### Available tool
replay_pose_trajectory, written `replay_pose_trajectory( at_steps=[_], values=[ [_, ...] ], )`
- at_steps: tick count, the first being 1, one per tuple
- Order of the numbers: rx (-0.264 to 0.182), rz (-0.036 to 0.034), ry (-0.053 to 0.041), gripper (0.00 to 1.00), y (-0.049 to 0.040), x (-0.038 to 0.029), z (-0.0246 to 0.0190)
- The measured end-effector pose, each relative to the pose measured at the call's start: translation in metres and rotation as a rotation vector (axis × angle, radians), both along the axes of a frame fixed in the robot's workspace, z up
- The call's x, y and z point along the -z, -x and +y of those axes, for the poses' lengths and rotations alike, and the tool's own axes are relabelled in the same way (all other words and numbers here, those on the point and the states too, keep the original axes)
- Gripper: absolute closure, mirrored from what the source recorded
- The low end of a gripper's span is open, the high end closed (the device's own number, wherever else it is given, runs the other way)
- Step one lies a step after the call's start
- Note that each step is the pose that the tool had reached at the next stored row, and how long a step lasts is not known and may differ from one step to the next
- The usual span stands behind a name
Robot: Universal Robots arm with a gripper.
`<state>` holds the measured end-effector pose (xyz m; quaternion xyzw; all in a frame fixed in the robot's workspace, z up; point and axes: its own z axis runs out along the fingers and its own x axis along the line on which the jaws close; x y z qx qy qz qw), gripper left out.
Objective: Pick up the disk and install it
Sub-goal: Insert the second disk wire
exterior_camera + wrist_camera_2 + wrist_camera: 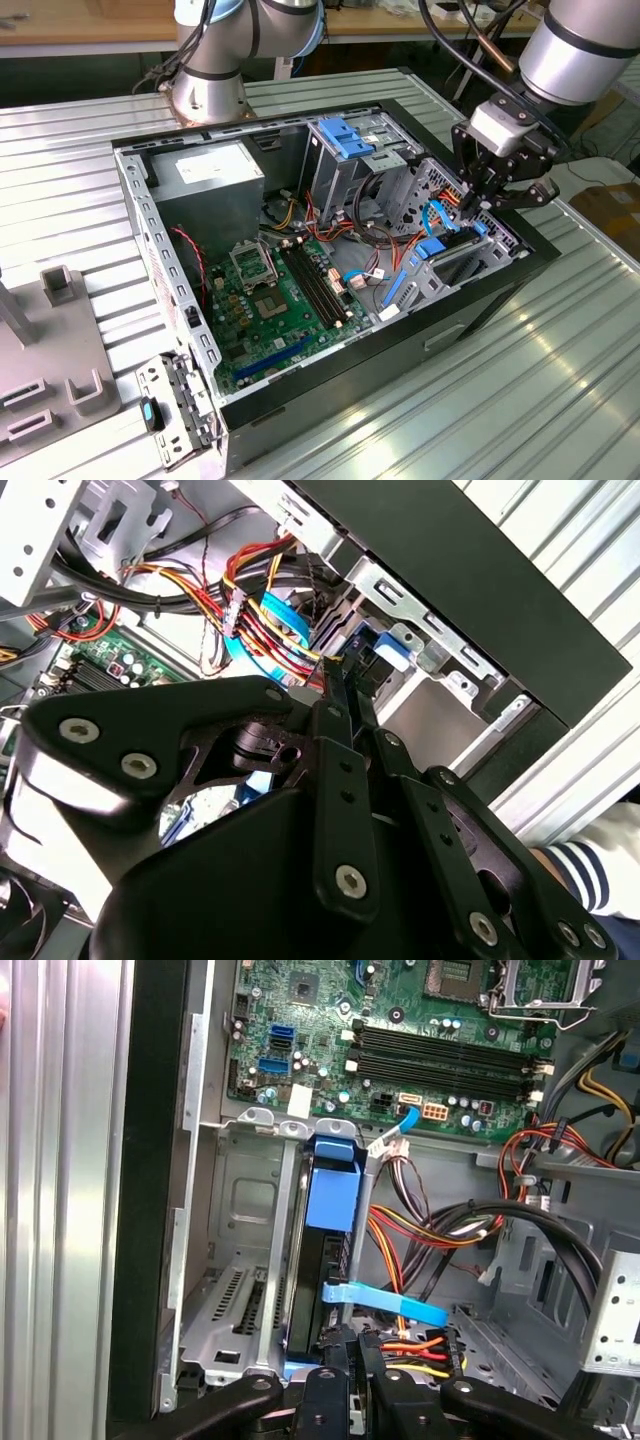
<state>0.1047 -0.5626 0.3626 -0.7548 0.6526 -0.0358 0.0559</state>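
Inside, one disk point(312, 1290) seated in bay, one tool point(487, 190) above

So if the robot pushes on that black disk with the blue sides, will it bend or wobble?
Probably not bend: the disk looks like a thick, hard slab with blue rails. It likely won't tip much either, since it stands on edge inside the metal bay, whose walls hem it in. The pincer sits at its end, beside loose wires that would flop instead.

Disk point(318, 1260) wedged btwn bay wall point(240, 1260) & cable bundle point(420, 1230); open room only above the bay.
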Motion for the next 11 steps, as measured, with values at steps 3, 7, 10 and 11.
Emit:
replay_pose_trajectory(
  at_steps=[3, 7, 10, 11],
  values=[
    [0.000, 0.0012, 0.0006, 0.84, 0.0000, 0.0030, 0.0000],
    [0.000, 0.0015, 0.0009, 0.84, 0.0000, 0.0053, 0.0000],
    [0.000, 0.0015, 0.0008, 0.84, 0.0000, 0.0056, 0.0000],
    [0.000, 0.0015, 0.0007, 0.84, 0.0000, 0.0057, 0.0000]
  ],
)
